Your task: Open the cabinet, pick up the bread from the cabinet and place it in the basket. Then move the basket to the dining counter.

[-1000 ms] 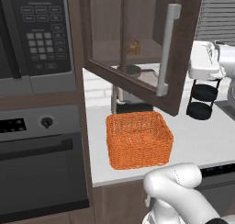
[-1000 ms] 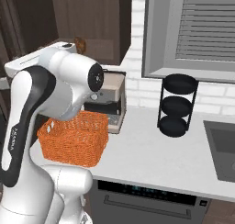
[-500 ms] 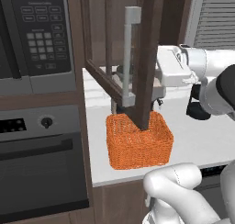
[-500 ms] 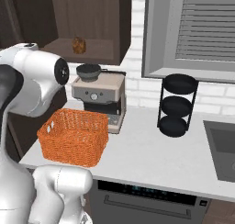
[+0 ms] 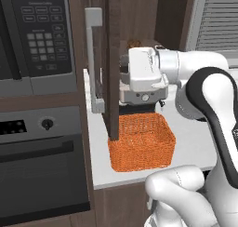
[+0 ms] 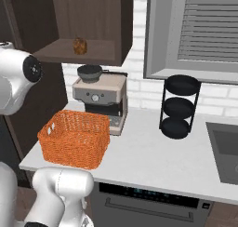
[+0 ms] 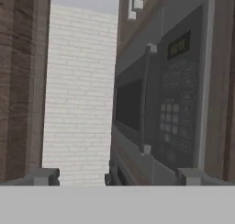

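With the gripper (image 7: 114,177) wide open and empty at frame bottom, I risk clipping the cabinet door (image 5: 113,63) while reaching for the bread (image 6: 80,45).

The basket (image 6: 74,138) sits on the bench (image 6: 153,161) at its left end, near the front edge. Just behind it, against the wall, stands the coffee machine (image 6: 100,102). To the right, well apart, a three-tier stand (image 6: 180,107) rests near the back edge, with the sink (image 6: 225,149) further right. Above the basket, the bread (image 6: 80,45) lies on the shelf in the cabinet (image 6: 93,26). The cabinet's door (image 5: 111,63) is swung out over the bench's left edge, the microwave (image 5: 35,35) to its left.
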